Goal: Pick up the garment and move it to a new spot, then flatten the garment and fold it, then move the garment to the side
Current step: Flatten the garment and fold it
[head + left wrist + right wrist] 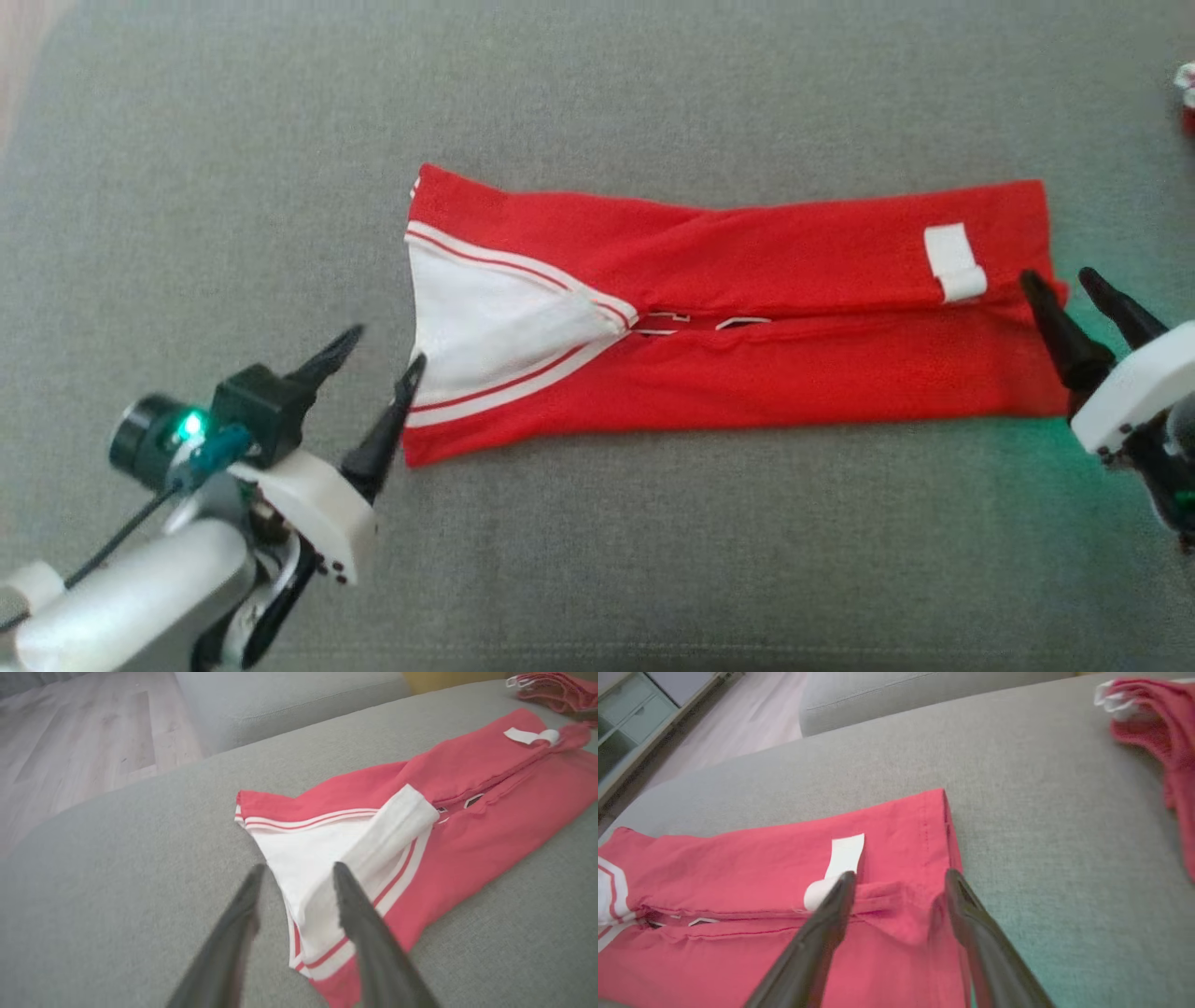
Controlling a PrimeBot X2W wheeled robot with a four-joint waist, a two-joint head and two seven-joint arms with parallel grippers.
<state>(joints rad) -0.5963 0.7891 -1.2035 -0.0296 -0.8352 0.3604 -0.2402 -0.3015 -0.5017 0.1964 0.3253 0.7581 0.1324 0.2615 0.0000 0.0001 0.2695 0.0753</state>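
Beyond the garment (pixel 467 826), the left wrist view adds floor (pixel 93 732) (pale wood).

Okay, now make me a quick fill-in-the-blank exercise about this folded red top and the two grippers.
1. The folded red garment with a white neck panel lies on a ____ fabric cushion.
2. Its white neck panel points toward the ____ gripper.
3. The small white tag lies at the end by the ____ gripper.
4. The left gripper and the right gripper both have their jaws ____.
Missing words: grey; left; right; open.
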